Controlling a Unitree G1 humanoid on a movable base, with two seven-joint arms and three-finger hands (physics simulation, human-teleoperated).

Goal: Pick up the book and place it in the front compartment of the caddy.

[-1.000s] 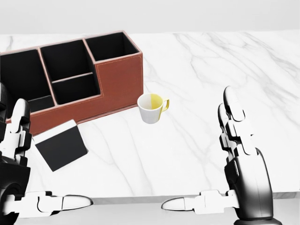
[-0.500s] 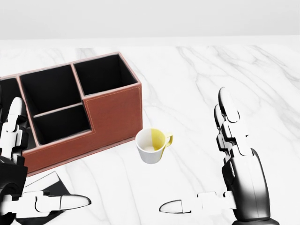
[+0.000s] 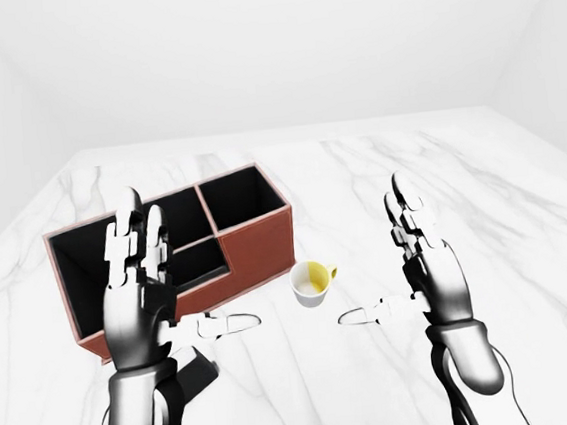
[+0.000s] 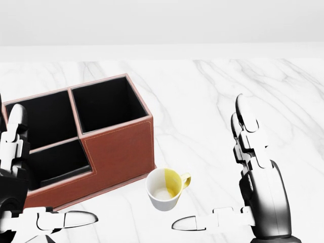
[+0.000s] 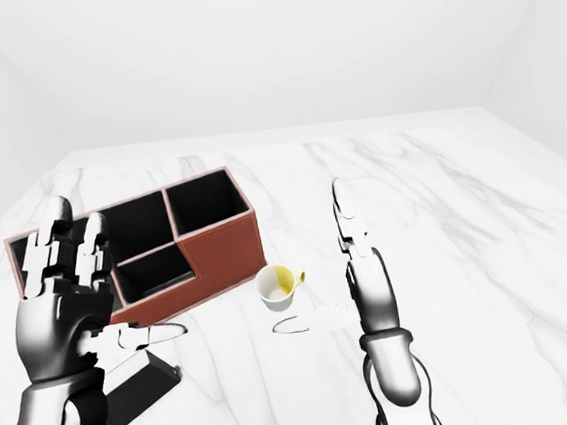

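Note:
The brown caddy (image 4: 119,151) with black compartments stands at the left of the head view, on a white marble table (image 4: 217,81). The black book (image 5: 140,387) lies flat below the caddy in the right-eye view, partly behind my left forearm; the head view does not show it. My left hand (image 3: 189,272) is raised with its fingers spread open, level with the caddy's lower compartment and above the book, holding nothing. My right hand (image 4: 207,162) is also open and empty, to the right of the cup.
A white cup (image 4: 164,190) with a yellow inside stands just right of the caddy's lower right corner, between my two hands. The marble top stretches to the right and upward to a pale wall.
The whole head view has shifted: caddy and cup slid downward and look larger, and the book dropped out of the bottom edge. Both hands keep their open pose.

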